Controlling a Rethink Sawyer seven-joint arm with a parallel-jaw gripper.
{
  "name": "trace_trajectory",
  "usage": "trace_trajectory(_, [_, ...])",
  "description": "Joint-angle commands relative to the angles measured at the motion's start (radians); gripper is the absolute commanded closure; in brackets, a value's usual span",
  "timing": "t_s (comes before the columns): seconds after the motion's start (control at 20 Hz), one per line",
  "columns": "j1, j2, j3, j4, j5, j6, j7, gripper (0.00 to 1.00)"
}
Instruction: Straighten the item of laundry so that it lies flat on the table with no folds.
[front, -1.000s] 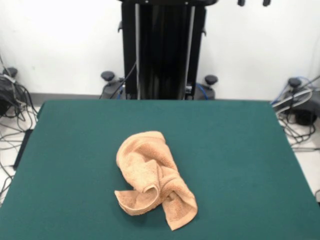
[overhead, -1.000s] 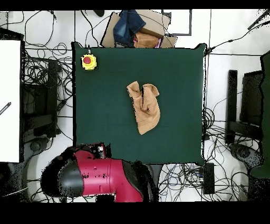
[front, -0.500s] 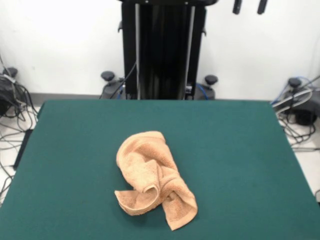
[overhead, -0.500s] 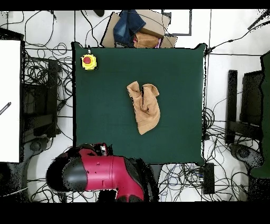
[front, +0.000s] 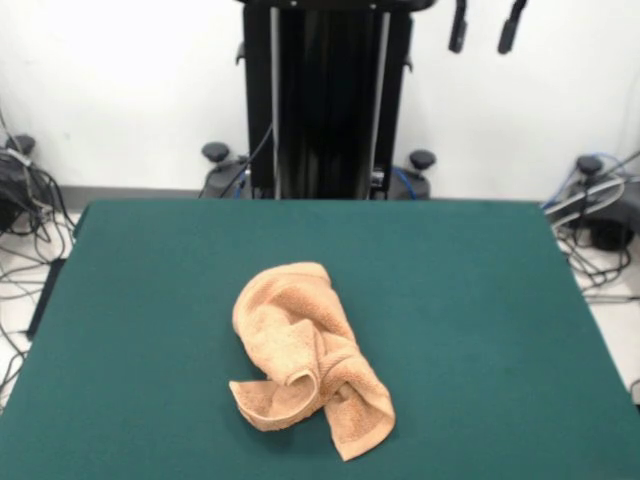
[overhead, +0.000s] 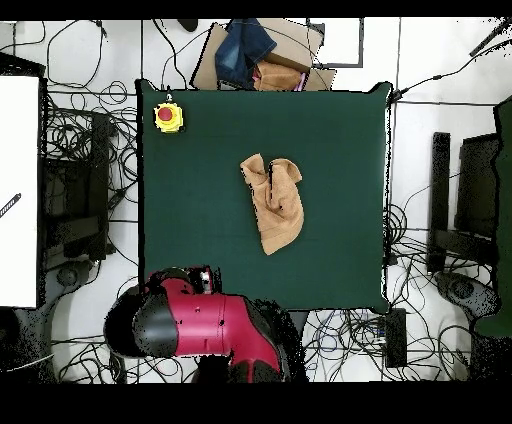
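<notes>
The towel (front: 308, 355) lies crumpled near the middle of the green surface (front: 480, 330), bunched into a long lump rather than spread flat. In the front view its upper part is a rounded mound, and below that the cloth twists into a rolled knot with two flaps splaying out toward the near edge, one to each side. From overhead the same towel (overhead: 275, 203) reads as a narrow strip running away from the robot's side of the surface (overhead: 200, 220), with two short lobes at its far end; the roll and height of the folds are lost there.

The gripper (front: 485, 27) shows in the front view, high at the top edge, well apart from the towel and off to the right of it. Its two dark fingers (front: 458, 28) hang down with a clear gap between them, holding nothing.

The overhead view alone shows the red arm body (overhead: 195, 325) at the surface's near edge, a yellow box with a red button (overhead: 167, 116) sitting on a far corner of the surface, and a heap of blue cloth on cardboard (overhead: 250, 50) beyond the surface.
</notes>
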Motion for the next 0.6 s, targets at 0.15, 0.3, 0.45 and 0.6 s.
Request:
trace_trajectory(0.15, [-0.032, 0.084, -0.024, 0.079, -0.038, -0.081, 0.176, 0.0])
trace_trajectory(0.3, [-0.05, 0.093, -0.018, 0.091, -0.045, -0.106, 0.16, 0.0])
trace_trajectory(0.45, [-0.055, 0.092, -0.019, 0.089, -0.044, -0.102, 0.156, 0.0])
trace_trajectory(0.6, [-0.072, 0.07, -0.024, 0.095, -0.054, -0.076, 0.13, 0.0])
